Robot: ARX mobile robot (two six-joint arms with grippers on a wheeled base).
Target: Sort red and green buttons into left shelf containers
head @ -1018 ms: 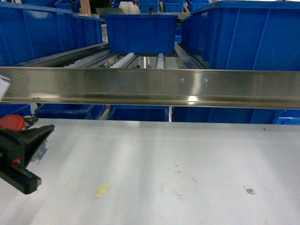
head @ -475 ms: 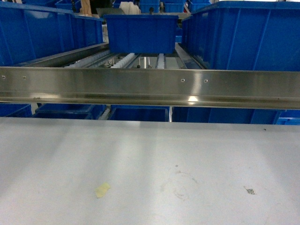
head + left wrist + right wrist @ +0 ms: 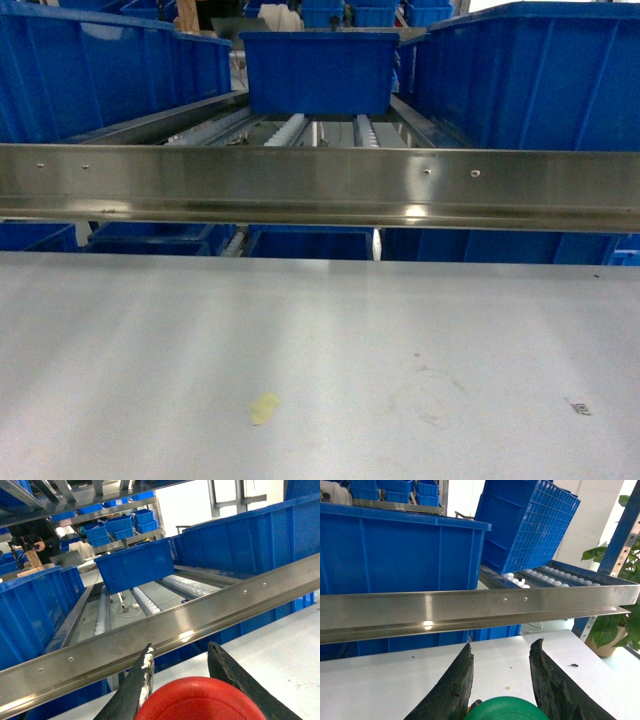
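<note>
Already the left pincer (image 3: 177, 667) is clamped on the wide red mushroom-capped button (image 3: 200, 700), and the big blue plastic bin (image 3: 35, 610) lies ahead-left beyond the steel shelf rail (image 3: 165, 630) (the right pincer (image 3: 500, 675) grips the green-capped button (image 3: 505, 709)).

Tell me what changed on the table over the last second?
A second ago the left tool, carrying the red button, showed at the head view's left edge; it has since left that view. The view itself also slid left, so the yellowish scrap and steel rail now sit further right. Nothing was let go: the left tool holds the red button. Blue bins stayed put.
</note>
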